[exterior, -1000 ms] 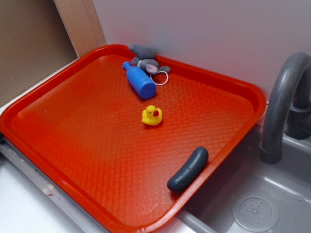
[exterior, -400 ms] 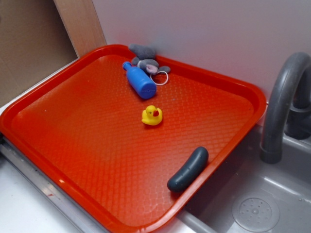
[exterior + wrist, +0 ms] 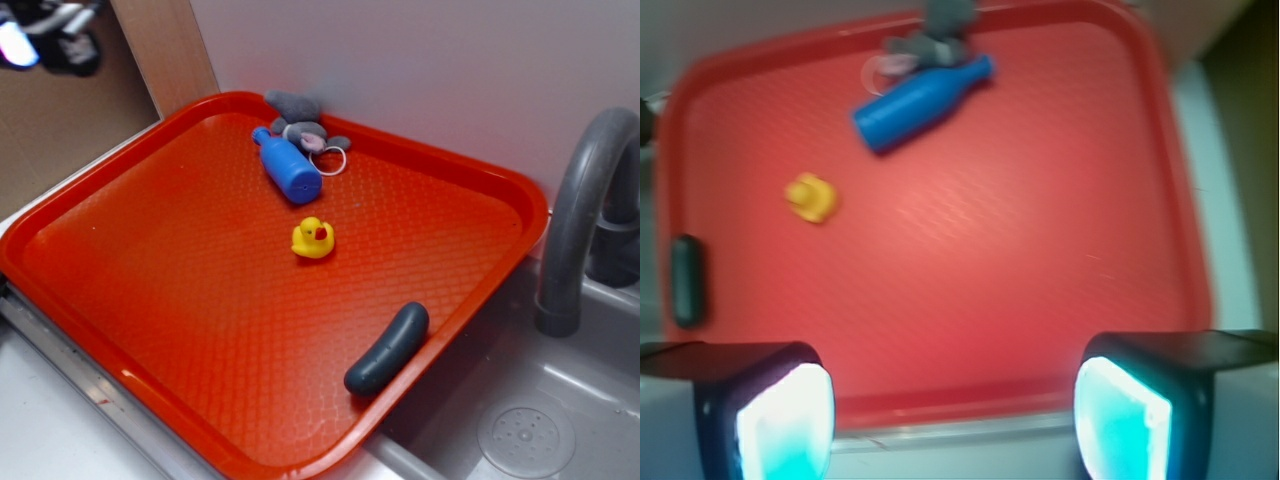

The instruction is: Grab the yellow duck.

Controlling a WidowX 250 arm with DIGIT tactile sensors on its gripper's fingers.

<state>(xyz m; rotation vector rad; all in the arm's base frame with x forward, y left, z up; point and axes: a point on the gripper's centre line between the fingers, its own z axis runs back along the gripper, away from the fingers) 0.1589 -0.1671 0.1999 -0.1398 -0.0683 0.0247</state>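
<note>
Yellow duck [image 3: 313, 238] sits upright on the red tray [image 3: 180, 260], roughly mid-tray, apart from every other item. Landmark: the blue bottle [image 3: 288, 166]. The duck lies just off the bottle's broad base end, on the side away from the back wall, not touching it. A grey plush toy [image 3: 298, 120] is wedged against the bottle's far side along the tray's back rim. A dark grey cylinder [image 3: 387, 348] rests against the tray rim, well beyond the duck from the bottle.

Orientation: the red beak faces toward the sink side, so the duck's long axis runs roughly crosswise to the bottle's. In the blurred wrist view the heading cannot be confirmed.

Gripper [image 3: 950, 410]: fingers spread wide, holding nothing, high above the tray's near rim and well away from the bottle. Judgement: an approach posture, jaws pre-opened for a descent onto the free-standing duck.
</note>
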